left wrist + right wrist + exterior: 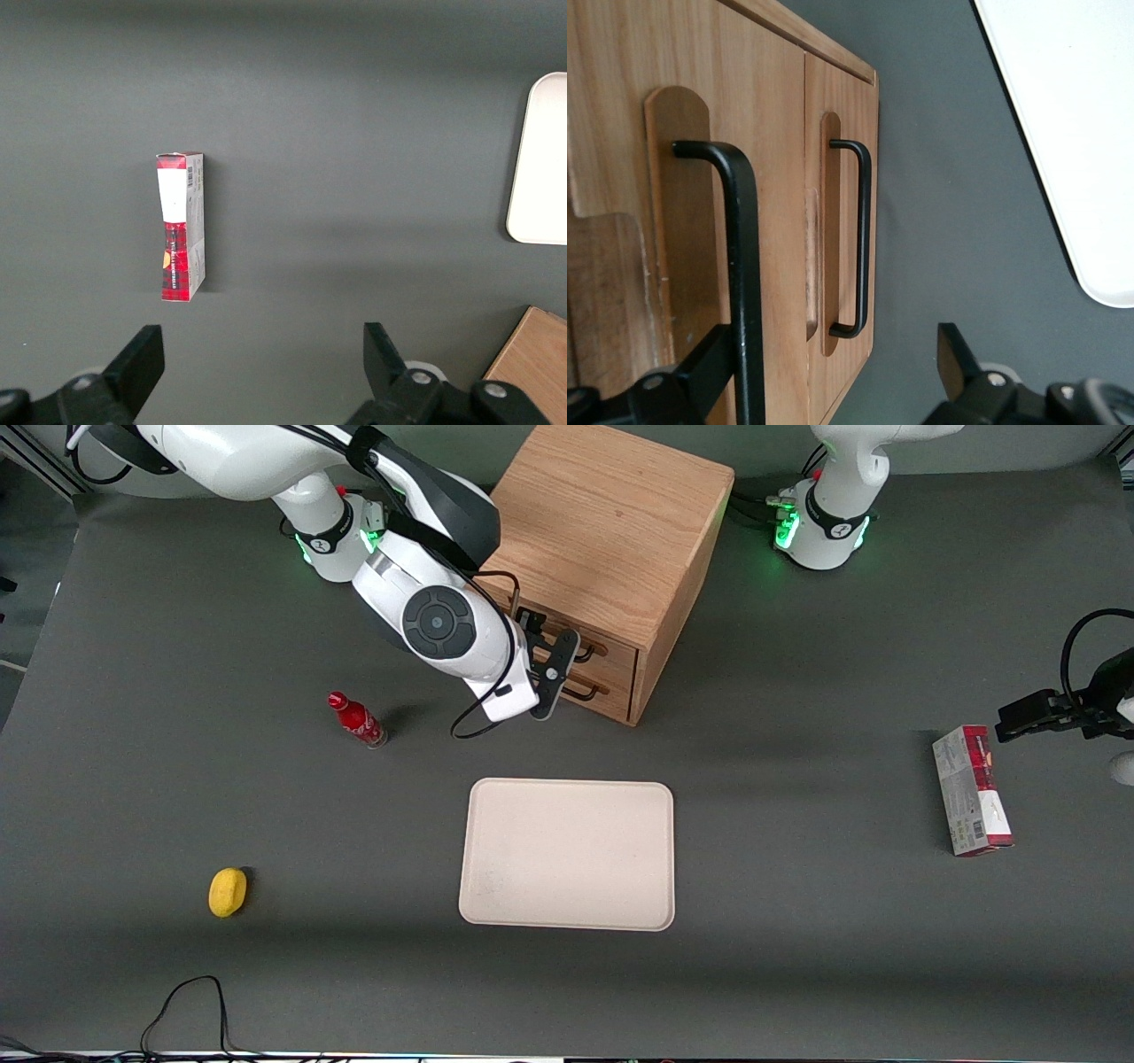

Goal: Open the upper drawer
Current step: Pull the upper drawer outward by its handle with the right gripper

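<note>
The light oak cabinet (611, 522) stands at the back middle of the table, its two drawer fronts facing the front camera. The upper drawer (620, 648) looks shut, its front level with the lower drawer (611, 691). My right gripper (558, 673) is open and right in front of the drawer fronts. In the right wrist view the upper drawer's black bar handle (741, 266) runs between the fingers of my gripper (833, 372), close against one finger (709, 363). The other finger (957, 354) is out past the lower drawer's handle (864, 239). Nothing is gripped.
A beige tray (567, 855) lies nearer the front camera than the cabinet and shows in the right wrist view (1063, 133). A red bottle (356, 720) stands beside the gripper, toward the working arm's end. A yellow object (228, 892) and a red-grey box (972, 790) lie farther out.
</note>
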{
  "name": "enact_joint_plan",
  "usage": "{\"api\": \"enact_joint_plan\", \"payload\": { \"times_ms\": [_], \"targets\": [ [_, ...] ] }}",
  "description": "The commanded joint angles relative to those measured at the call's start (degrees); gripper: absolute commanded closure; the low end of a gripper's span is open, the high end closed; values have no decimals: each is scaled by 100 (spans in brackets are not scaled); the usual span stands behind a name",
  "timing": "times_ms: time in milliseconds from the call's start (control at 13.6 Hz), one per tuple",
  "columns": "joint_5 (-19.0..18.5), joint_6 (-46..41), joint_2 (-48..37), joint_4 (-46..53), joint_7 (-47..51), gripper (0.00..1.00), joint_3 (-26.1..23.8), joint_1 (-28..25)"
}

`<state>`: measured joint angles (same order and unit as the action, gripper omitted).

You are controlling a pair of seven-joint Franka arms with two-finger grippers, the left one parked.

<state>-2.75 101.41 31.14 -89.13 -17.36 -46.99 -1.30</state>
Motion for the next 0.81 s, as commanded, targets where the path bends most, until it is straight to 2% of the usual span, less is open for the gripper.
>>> {"api": "enact_joint_plan", "payload": {
  "times_ms": [0,221,516,737],
  "targets": [
    [-217,98,121,45,-93,0,-3,-10],
    [-252,116,129,54,-110,0,5,-19],
    [-682,116,322,246,-136,0,5,34],
    [-797,107,551,633,-346,0,224,34]
  ]
}}
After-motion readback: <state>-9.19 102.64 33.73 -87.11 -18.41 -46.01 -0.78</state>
